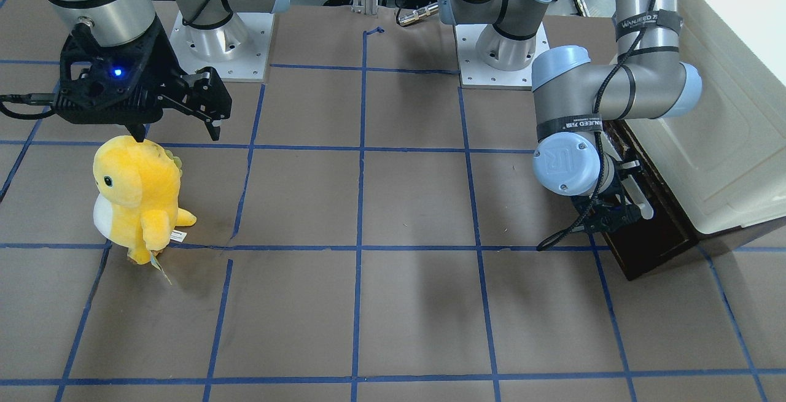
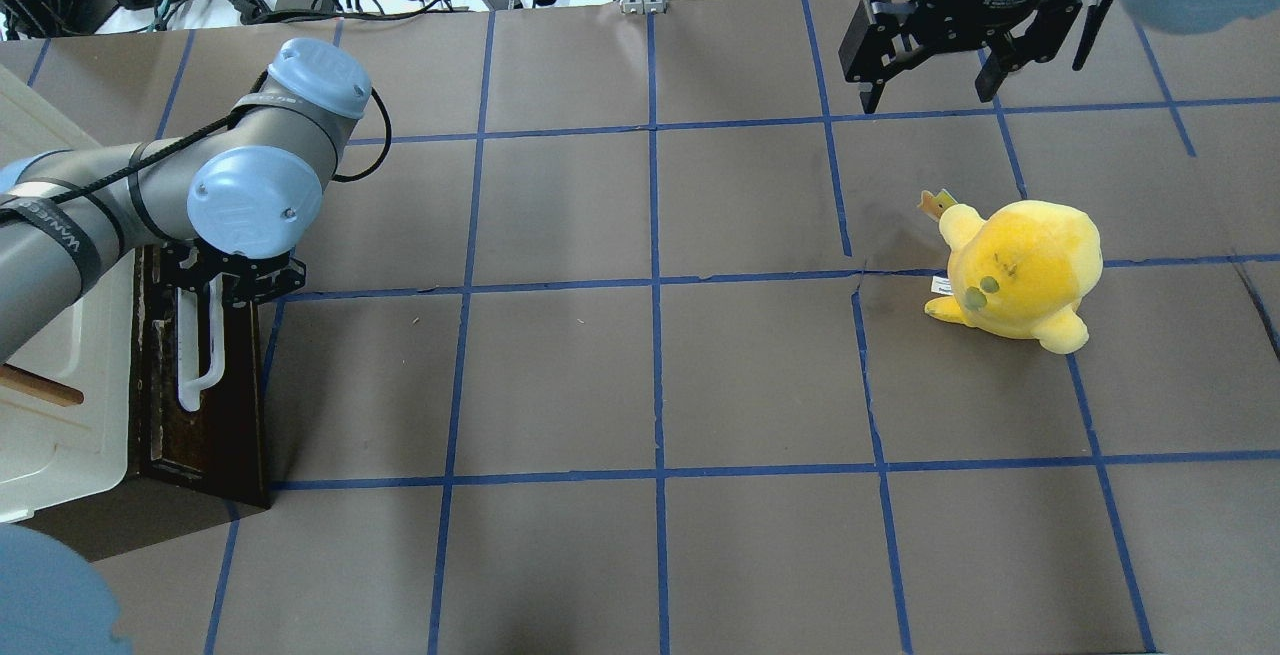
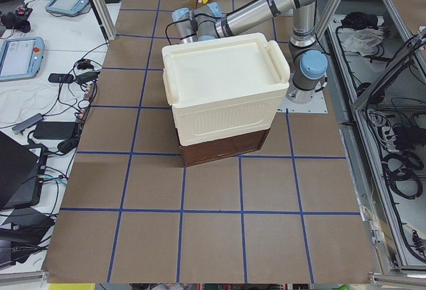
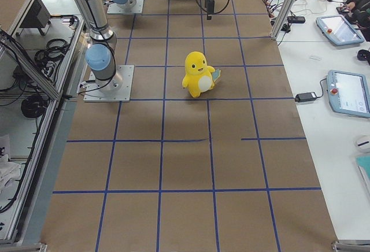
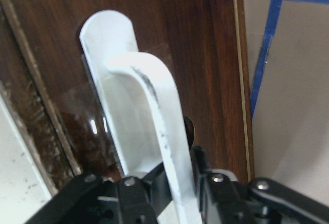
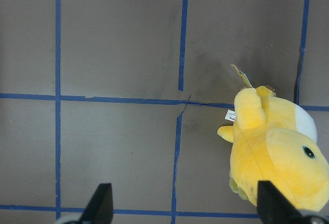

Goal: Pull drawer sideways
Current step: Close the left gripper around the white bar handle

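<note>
The dark brown drawer (image 2: 225, 415) sits at the bottom of the cream-white cabinet (image 2: 60, 405) at the table's left end. Its front carries a long white bar handle (image 2: 190, 375). No pale interior shows. My left gripper (image 2: 232, 287) is shut on the handle's far end. In the left wrist view the black fingers (image 5: 136, 201) clamp the handle (image 5: 149, 106) against the wood front (image 5: 195, 39). In the front-facing view the left gripper (image 1: 614, 208) is at the drawer (image 1: 651, 242). My right gripper (image 2: 927, 95) is open and empty, hanging above the table beyond the plush.
A yellow plush dinosaur (image 2: 1020, 270) stands on the right half of the table, also seen in the front-facing view (image 1: 138, 193) and the right wrist view (image 6: 277, 157). Blue tape lines grid the brown table (image 2: 650, 385). The cabinet (image 3: 226, 90) fills the left end.
</note>
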`<action>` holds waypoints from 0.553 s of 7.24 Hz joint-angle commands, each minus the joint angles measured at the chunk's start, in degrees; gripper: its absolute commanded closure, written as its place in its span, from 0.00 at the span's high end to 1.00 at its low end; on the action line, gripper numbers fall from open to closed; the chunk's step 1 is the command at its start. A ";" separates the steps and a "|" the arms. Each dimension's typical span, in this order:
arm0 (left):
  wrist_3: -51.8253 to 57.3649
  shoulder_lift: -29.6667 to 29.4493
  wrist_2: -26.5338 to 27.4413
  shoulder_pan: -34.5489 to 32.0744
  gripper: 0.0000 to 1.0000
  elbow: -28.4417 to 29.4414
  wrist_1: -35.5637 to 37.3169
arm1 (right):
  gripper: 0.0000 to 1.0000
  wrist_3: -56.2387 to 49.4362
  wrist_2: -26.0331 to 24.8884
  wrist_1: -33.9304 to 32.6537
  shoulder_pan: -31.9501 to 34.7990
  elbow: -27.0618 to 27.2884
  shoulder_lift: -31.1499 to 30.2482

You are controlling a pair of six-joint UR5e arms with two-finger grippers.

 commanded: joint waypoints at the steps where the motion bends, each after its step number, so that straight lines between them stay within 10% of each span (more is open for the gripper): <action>1: -0.01 -0.21 0.02 0.00 0.00 0.12 -0.19 | 1.00 0.04 -0.01 0.00 0.00 0.00 0.00; 4: -1.75 -1.00 0.37 -0.52 0.00 0.38 -0.19 | 1.00 0.04 0.08 0.00 0.00 0.00 0.00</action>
